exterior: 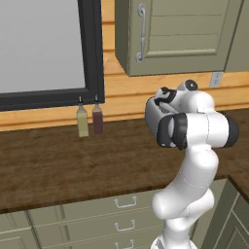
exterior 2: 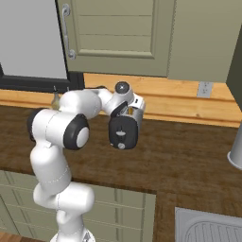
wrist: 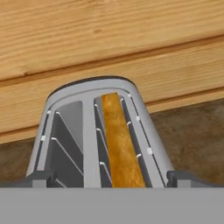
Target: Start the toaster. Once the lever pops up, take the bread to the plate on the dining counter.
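Wood-panelled wall is seen behind the toaster (wrist: pixel 98 135), over which the end effector (wrist: pixel 109 179) is held wide open, its light, crumbly bread (wrist: pixel 120 144) best pinched across the flat faces.

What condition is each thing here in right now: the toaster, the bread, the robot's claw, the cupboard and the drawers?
toaster: one slot holds bread, the other is empty
bread: standing on edge in the slot, golden-brown
claw: open, holding nothing, its tips either side of the toaster
cupboard door: shut
drawers: shut
two bottles: upright, capped
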